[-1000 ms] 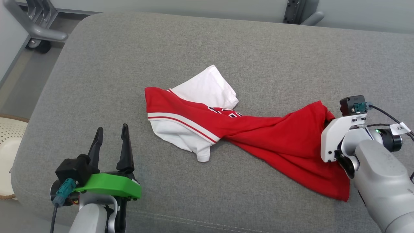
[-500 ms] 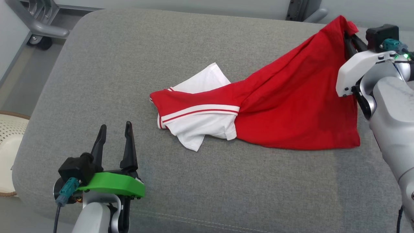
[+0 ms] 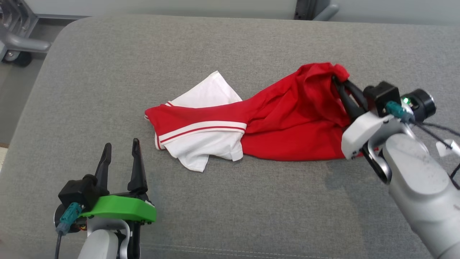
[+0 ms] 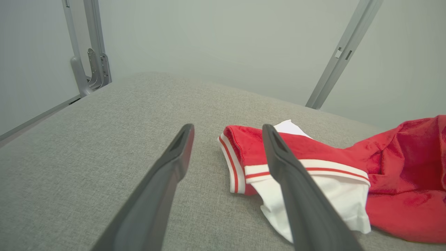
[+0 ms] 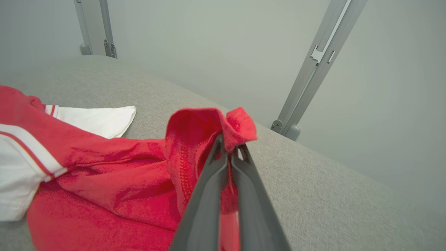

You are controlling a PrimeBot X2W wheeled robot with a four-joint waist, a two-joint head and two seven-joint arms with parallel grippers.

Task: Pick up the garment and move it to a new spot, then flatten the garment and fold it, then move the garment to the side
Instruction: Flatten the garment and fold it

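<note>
The red-and-white garment (image 3: 287, 122) is seen lying across the middle of the grey padded bench (image 3: 215, 43), one red corner raised and pinched by the right gripper (image 3: 337, 80), while the left gripper (image 3: 120, 145) is held spread, empty, well apart.

Soft, bright, even light falls from overhead. In the head view the grey cushion (image 3: 230, 43) is evenly lit, with a faint smudge of shadow (image 3: 336, 180) at lower right beside the pale arm (image 3: 420, 180), whose edges look slightly soft. The red shirt (image 3: 294, 118) is vividly saturated, its folds darkly shaded. In the wrist views the metal posts (image 5: 313, 69) lean with wide-angle distortion, and the dark fingers (image 4: 163, 184) blur toward the bottom edge.
</note>
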